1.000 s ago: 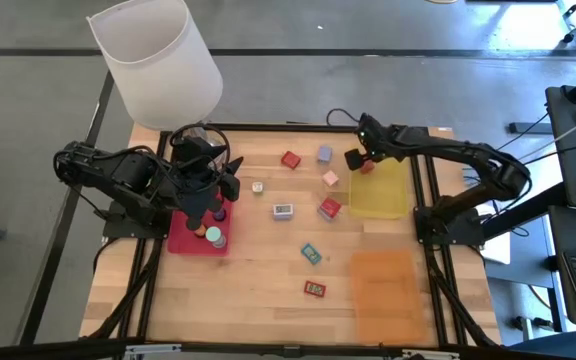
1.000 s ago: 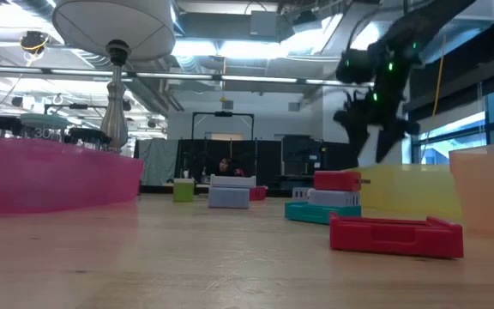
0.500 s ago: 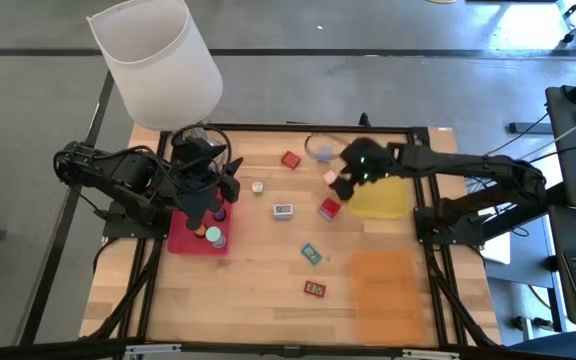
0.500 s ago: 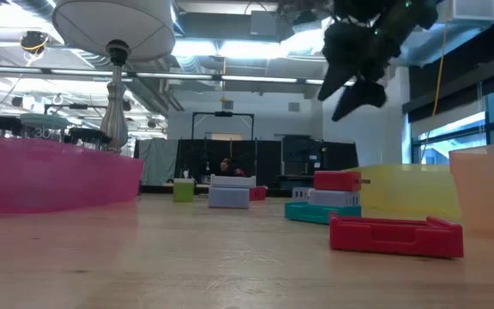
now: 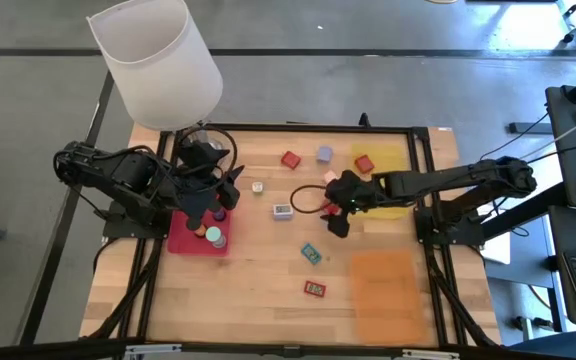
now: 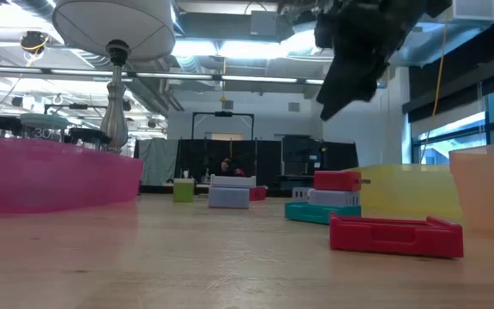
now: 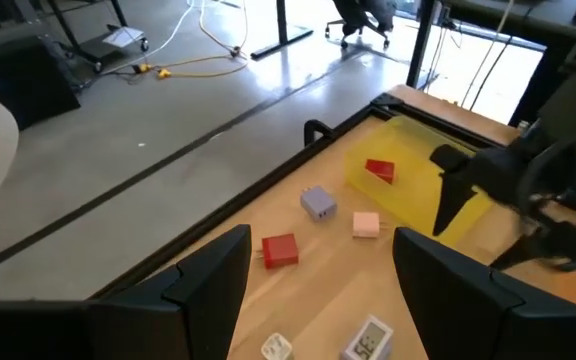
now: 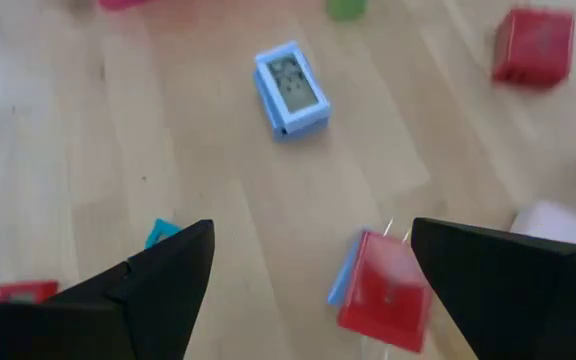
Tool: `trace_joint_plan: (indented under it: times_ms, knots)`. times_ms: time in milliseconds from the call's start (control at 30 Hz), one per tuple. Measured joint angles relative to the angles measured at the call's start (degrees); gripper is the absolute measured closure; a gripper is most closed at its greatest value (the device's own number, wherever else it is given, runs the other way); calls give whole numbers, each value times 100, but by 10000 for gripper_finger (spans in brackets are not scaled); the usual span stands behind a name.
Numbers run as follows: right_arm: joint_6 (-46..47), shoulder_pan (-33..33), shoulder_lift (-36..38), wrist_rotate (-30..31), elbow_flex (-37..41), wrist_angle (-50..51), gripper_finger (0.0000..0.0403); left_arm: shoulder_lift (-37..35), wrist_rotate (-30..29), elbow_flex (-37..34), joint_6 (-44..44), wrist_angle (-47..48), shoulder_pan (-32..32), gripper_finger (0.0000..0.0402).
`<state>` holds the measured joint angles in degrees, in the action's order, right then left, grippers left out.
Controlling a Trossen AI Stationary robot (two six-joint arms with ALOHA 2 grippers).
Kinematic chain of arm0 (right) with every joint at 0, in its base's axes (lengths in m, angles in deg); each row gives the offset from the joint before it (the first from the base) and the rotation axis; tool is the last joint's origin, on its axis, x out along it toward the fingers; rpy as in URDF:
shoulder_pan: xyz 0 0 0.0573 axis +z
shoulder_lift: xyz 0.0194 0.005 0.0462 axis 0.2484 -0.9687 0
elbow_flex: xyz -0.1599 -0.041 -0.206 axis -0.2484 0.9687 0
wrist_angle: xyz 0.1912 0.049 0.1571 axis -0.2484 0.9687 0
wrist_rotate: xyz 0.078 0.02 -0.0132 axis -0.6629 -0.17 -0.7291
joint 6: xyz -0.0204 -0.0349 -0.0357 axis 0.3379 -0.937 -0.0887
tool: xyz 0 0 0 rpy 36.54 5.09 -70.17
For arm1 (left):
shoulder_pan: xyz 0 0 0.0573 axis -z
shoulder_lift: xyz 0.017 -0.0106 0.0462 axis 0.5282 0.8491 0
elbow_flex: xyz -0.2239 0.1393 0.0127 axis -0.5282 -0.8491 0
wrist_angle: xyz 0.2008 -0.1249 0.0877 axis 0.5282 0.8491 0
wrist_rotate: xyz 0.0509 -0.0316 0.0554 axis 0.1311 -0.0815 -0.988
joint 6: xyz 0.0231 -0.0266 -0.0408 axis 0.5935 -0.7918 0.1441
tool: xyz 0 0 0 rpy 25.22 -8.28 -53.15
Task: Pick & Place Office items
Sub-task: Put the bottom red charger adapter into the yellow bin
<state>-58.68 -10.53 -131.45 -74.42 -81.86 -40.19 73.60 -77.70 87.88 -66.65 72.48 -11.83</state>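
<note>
right hand (image 5: 334, 212) hangs over the middle of the surface (image 5: 268, 270), fingers spread wide and nothing between them. in the right wrist view the two dark fingers (image 8: 158, 285) frame a red block (image 8: 386, 292) with a blue slab tucked against it, and that looks like the target. it sits just beside the yellow mat (image 5: 400, 160), near the pink block (image 7: 366, 224).

the block looks small, hard and light, probably plastic, so it should lift with almost no effort, but it may skate on the smooth wood if one finger touches first. best bet, i'd say, is to straddle its two flat sides and come straight down; the blue piece alongside could get nipped too or tip the block, so the fingers want to close across the free sides.

other items lie scattered: a white-and-blue clock (image 5: 282, 210) just ahead, a teal rectangle (image 5: 311, 253) and a flat red rectangle (image 5: 314, 289) nearer the front edge, a red cube (image 5: 289, 160) and a lavender block (image 5: 324, 154) at the back, and one red block (image 5: 364, 164) already lying on the yellow mat. the flat ones will be harder: low, thin, little to pinch.

left hand (image 5: 211, 205) waits over the red mat (image 5: 182, 238), where round teal and black pieces (image 5: 214, 235) sit. its fingers stand partly apart, and the left wrist view shows nothing between them.
</note>
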Motion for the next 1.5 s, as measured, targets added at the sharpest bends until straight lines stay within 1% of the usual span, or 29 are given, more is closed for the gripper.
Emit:
trace_joint_plan:
  times_ms: [200,367,600,767,867,1000,1067,1167,1333,1433,1500]
  knots:
    - [965,-175,-546,8,2,-8,60,0,20,0,-2,2,0,160]
    - [1631,-333,-905,189,4,13,60,0,20,0,-22,2,0,160]
    - [1633,-420,-948,348,4,8,60,0,20,0,-126,2,0,160]
    - [1958,-430,-948,342,4,11,57,0,18,0,-127,2,0,160]
    - [2075,-466,-948,307,4,10,42,0,-2,0,-128,2,0,160]
    - [2065,-495,-948,305,4,13,12,0,-66,0,-159,2,0,160]
    - [2053,-494,-948,358,4,13,5,2,-67,0,-235,2,0,160]
    - [1929,-494,-948,472,4,13,11,2,-67,0,-278,0,0,160]
    - [1631,-494,-966,501,4,13,18,2,-67,0,-383,0,0,160]
    - [1517,-494,-1136,557,9,31,18,2,-67,0,-416,-2,0,160]
    - [1473,-494,-1286,448,9,-5,18,2,-62,0,-424,-2,0,160]
